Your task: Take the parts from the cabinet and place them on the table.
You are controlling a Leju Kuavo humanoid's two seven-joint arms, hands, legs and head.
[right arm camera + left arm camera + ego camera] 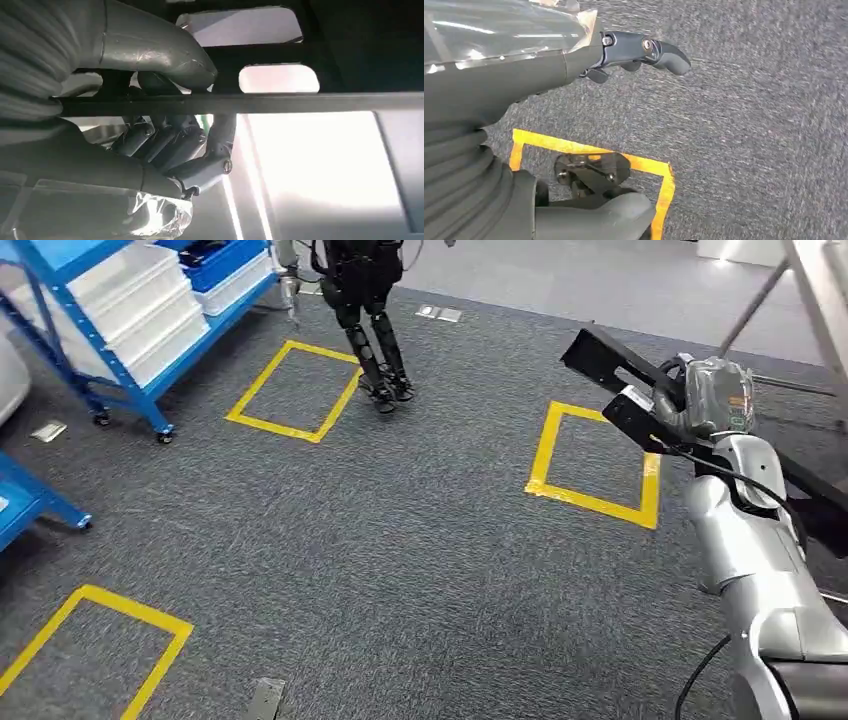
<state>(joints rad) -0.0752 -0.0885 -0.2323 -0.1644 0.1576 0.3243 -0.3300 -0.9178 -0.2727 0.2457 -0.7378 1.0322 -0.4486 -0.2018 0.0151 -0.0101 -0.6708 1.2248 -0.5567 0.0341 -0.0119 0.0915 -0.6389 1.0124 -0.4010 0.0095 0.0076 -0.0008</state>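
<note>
**Black part in the right hand, over grey carpet**

At the right of the head view, the right hand (pixel 668 400) is raised on its silver arm and grips a flat black part (pixel 610 358), a long dark panel that runs from the hand out to the left and far side and back toward the right edge. In the right wrist view the thumb lies over one face of the part (pixel 280 102) and the dark fingers (pixel 165 142) curl under its thin edge, so the right hand (pixel 170 115) is clamped on it; rounded cut-outs in the panel let bright light through. Clear plastic film wraps the wrist behind the hand.

The left hand (pixel 644 52) hangs above the carpet (pixel 764 140), holding nothing; the one dark finger in sight reaches out with a slight curl, clear of the thumb.

Below and to the left of the part, a yellow tape square (pixel 597 462) is marked on the carpet. A second tape square (pixel 295 390) lies farther off to the left, and a third (pixel 95 645) sits near the lower left corner. Just right of the second square stands another dark robot (pixel 368 315), legs on the carpet. At the far left is a blue wheeled cabinet (pixel 120 325) with white bins and a blue bin on its shelves.
</note>
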